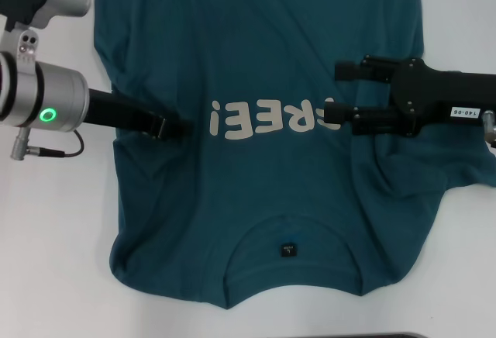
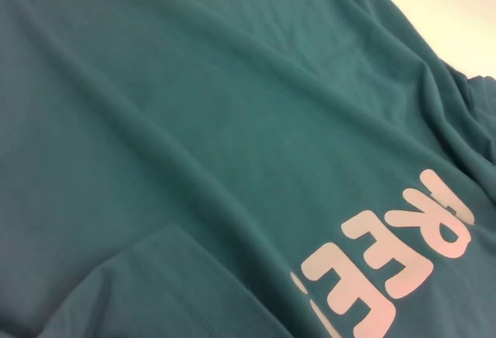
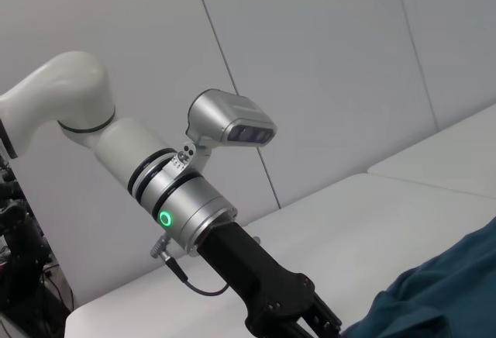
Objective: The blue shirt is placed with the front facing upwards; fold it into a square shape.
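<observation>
My left gripper is slightly open at the blue shirt left of its lettering, my right gripper spread open over the right side.

A white tabletop carries everything, its bare surface showing on both sides of the cloth and along the near edge. Directly on it lies the shirt, dark teal-blue, spread front up with the collar and small black neck label toward the robot and the hem running out of the head view at the far side. Cream letters cross the chest, and the fabric is rumpled into folds toward the robot's right side.
</observation>
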You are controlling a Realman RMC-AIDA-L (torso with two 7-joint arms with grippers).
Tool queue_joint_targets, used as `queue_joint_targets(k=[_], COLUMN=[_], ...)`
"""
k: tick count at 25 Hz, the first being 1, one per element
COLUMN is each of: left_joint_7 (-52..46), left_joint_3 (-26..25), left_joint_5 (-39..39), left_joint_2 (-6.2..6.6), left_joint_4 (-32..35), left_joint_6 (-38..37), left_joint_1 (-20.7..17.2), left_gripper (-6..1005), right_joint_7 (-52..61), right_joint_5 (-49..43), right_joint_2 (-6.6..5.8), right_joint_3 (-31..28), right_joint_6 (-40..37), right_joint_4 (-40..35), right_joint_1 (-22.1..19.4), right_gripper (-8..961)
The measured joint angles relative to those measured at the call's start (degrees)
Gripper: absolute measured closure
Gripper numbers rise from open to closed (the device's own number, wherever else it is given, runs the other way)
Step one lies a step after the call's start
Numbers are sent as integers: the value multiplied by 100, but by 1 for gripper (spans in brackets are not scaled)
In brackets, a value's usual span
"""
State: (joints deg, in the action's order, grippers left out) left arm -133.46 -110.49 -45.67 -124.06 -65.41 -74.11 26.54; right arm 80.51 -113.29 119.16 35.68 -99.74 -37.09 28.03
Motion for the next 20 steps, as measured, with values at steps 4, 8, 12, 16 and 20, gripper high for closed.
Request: queue_joint_targets(k=[4, 8, 12, 16, 20], left_joint_7=[-11, -72, -133, -164, -229], left_joint_3=[52, 62, 125, 132, 146], left_joint_5=[6, 77, 140, 147, 241], left_joint_2=[-8, -22, -21, -18, -22], left_joint_4=[90, 127, 189, 191, 139], left_joint_6=[61, 166, 268, 335, 421], left_joint_1=[83, 108, 114, 115, 110], left_gripper=[709, 538, 421, 383, 390], right_joint_7=[-8, -10, -10, -10, -9], right_joint_5=[0, 0, 0, 0, 0], right_joint_2=[8, 10, 7, 4, 2], right_joint_3=[0, 0, -1, -6, -9], right_joint_6=[-21, -24, -25, -28, -29], right_joint_4=[0, 0, 0, 0, 0], right_joint_1=[0, 0, -5, -7, -8], right_gripper=[39, 39, 39, 39, 39])
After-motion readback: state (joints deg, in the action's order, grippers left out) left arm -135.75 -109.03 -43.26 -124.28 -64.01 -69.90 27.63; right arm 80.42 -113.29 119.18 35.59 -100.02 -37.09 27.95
